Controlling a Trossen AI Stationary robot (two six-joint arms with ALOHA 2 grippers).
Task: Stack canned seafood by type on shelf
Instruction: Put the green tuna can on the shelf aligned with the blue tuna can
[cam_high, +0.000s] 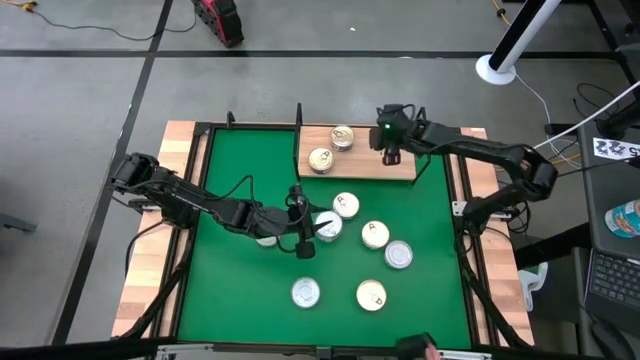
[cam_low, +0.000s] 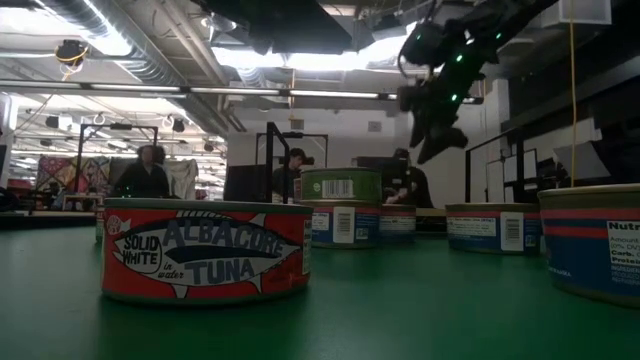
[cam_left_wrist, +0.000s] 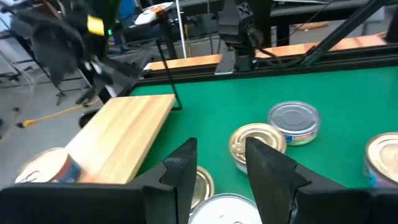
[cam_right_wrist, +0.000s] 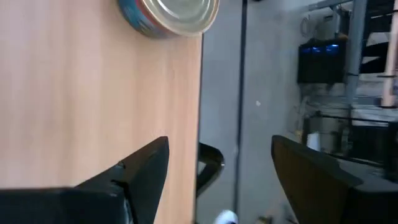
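1. Nearest you in the low view stands a red tin (cam_low: 205, 250) whose label reads "SOLID WHITE ALBACORE TUNA" with small "in water" lettering; a green-banded tin (cam_low: 341, 185) sits on top of another farther back, and the blue tin at the right edge shows "Nutr"

2. From above, the shelf (cam_high: 358, 153) lies at about 12 o'clock on the green table (cam_high: 240, 290), and two gold-topped tins (cam_high: 331, 148) already sit on its left half, close together, which looks like the start of one type's group; you can judge the right half as kept free for the other type

3. Seven tins are loose on the mat: a cluster near the centre (cam_high: 360, 232), and a silver-topped one (cam_high: 306, 292) and a gold-topped one (cam_high: 371, 296) toward 6 o'clock

4. Your left gripper (cam_high: 303, 238) hangs just left of the centre cluster, its fingers (cam_left_wrist: 183, 171) partly apart with nothing between them, a silver top (cam_left_wrist: 227, 210) directly below; it looks lined up for a pick

5. Your right gripper (cam_high: 390, 152) hovers over the shelf's right half, fingers (cam_right_wrist: 143, 165) spread wide and holding nothing, well apart from the gold tin (cam_right_wrist: 168, 15) seen past them
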